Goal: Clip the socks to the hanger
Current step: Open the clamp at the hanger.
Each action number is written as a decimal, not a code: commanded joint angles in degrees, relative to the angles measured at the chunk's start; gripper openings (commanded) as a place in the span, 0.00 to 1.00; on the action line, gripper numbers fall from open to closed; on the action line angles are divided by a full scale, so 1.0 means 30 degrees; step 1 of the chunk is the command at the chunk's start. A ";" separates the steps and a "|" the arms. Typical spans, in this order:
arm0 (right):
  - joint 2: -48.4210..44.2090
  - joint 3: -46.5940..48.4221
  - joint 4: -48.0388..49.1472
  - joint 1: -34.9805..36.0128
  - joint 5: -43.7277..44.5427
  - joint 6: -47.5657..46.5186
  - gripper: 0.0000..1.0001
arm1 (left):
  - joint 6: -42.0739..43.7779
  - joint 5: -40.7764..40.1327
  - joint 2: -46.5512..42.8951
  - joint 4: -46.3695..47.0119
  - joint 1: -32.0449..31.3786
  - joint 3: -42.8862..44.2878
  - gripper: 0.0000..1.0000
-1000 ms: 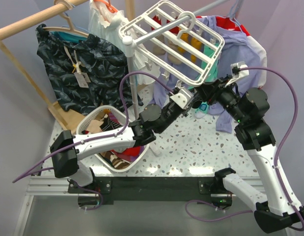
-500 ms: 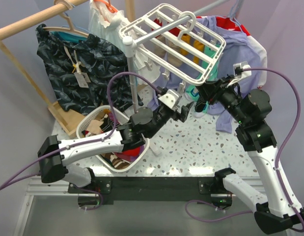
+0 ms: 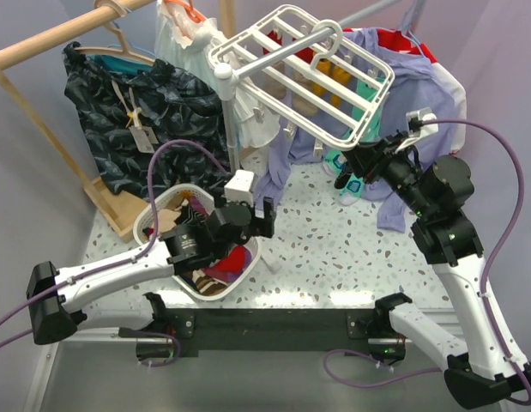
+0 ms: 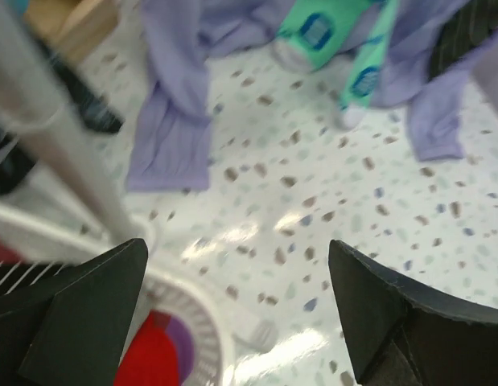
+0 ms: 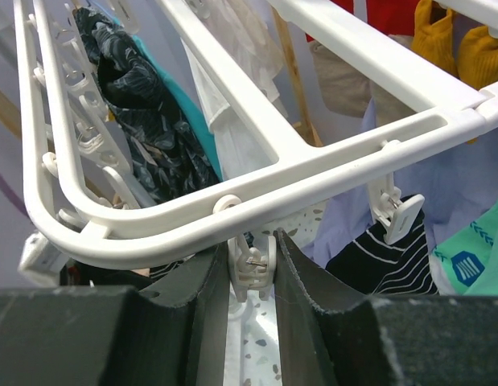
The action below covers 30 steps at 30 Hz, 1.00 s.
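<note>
Right wrist view: right gripper (image 5: 253,277) squeezes a clip (image 5: 250,264) on the hanger (image 5: 329,181), probably opening it; left gripper (image 4: 236,245), wide apart and empty, hovers over the laundry basket (image 3: 153,206).

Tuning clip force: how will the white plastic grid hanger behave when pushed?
Likely swings, since the white plastic grid hanger hangs tilted from one hook. Its open, thin bars suggest light but fairly stiff.

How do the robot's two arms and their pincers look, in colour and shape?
Left arm and right arm: white links, black joint housings, a purple cable looping along each. Left pincer and right pincer: two matte black, wedge-shaped fingers each.
</note>
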 commanded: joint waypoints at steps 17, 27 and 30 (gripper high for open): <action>0.0215 0.0226 -0.0686 -0.0046 0.0095 -0.0854 0.15 | -0.3007 0.1954 -0.1690 -0.7791 1.3070 -0.3236 0.78; 0.0186 0.0021 -0.0510 -0.0046 0.0008 -0.0795 0.15 | -0.3007 0.3596 0.0007 -0.4653 1.5096 -0.4939 0.53; 0.0186 0.0080 -0.0598 -0.0075 0.0036 -0.0853 0.15 | -0.3007 0.3713 0.0476 -0.3922 1.5301 -0.5144 0.47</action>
